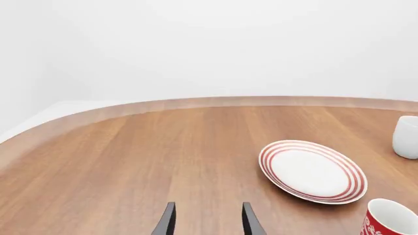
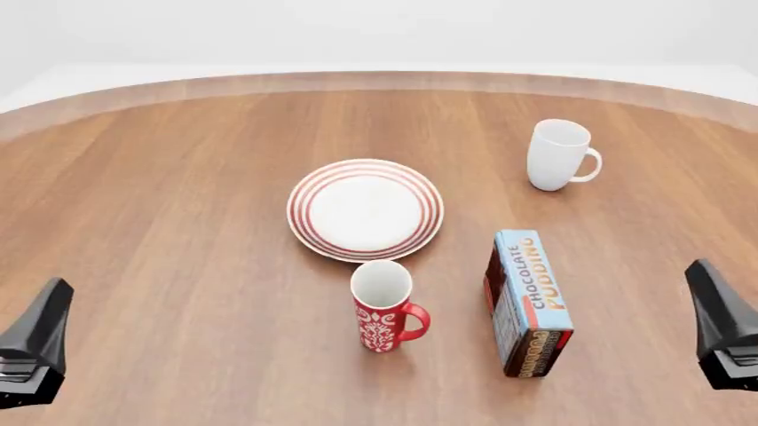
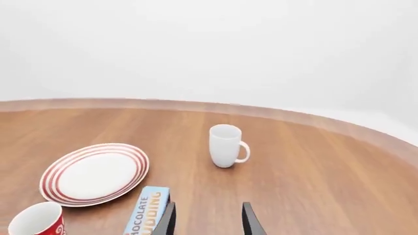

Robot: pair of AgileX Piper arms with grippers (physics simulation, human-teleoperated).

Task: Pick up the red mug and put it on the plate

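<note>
The red mug (image 2: 382,307) stands upright near the table's middle front, white inside, handle to the right. It also shows in the left wrist view (image 1: 390,219) and the right wrist view (image 3: 38,221). The plate (image 2: 365,209) lies just behind it, bare; it shows too in the left wrist view (image 1: 312,170) and the right wrist view (image 3: 95,173). My left gripper (image 1: 207,223) is open and empty at the front left (image 2: 35,342). My right gripper (image 3: 207,223) is open and empty at the front right (image 2: 722,321). Both are far from the mug.
A plain white mug (image 2: 559,154) stands at the back right, also in the right wrist view (image 3: 226,145). A chocolate pudding box (image 2: 528,302) lies right of the red mug. The round wooden table's far edge (image 2: 379,80) curves across the back.
</note>
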